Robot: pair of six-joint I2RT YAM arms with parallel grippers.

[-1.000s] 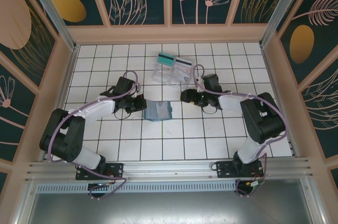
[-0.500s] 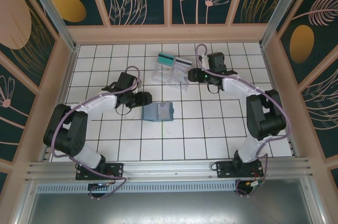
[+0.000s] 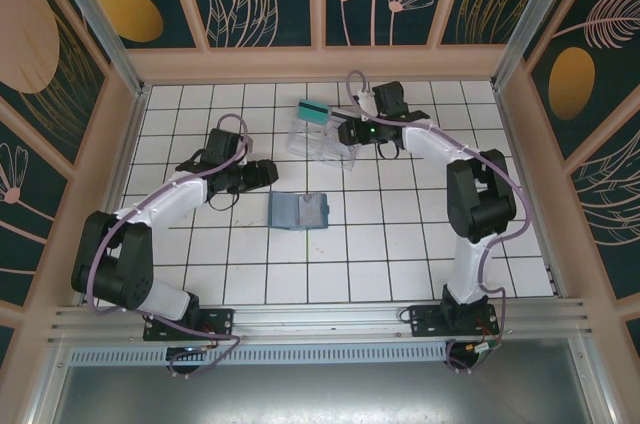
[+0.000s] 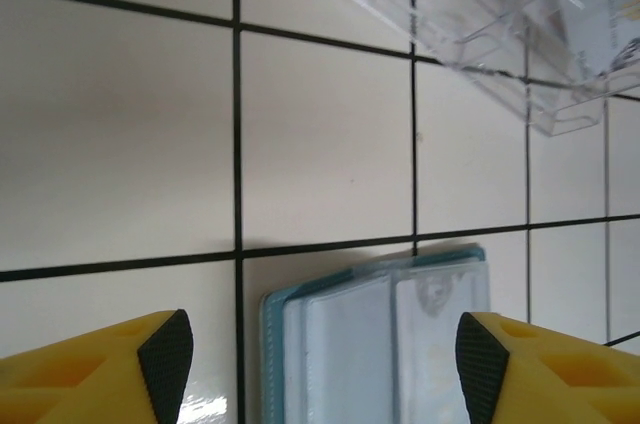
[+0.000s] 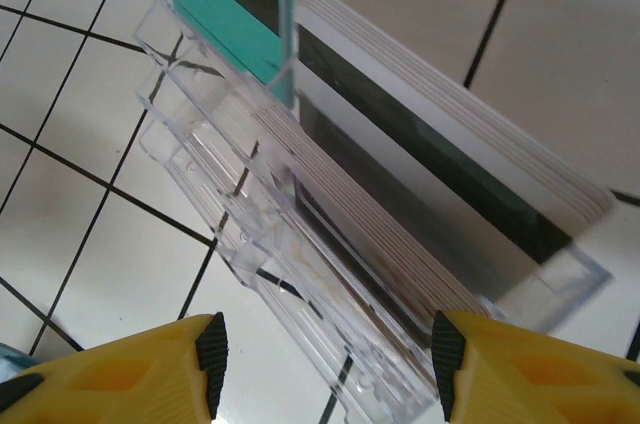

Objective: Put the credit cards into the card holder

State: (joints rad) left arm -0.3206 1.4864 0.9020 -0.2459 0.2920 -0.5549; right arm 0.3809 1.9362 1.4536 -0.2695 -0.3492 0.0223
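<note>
Credit cards (image 5: 440, 184) in clear tray (image 5: 200, 174), just before right claw (image 5: 328, 359)

Top view looks down from afar — close wrist views share the clear tray (image 4: 470, 14).

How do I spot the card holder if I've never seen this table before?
Start at the white tiled table and find the clear plastic tray near its far side. Just in front of the tray, toward the robot's bases, the card holder lies flat and open on the tiles. It is blue-grey with a teal edge, while the cards stand upright in the see-through tray.
</note>
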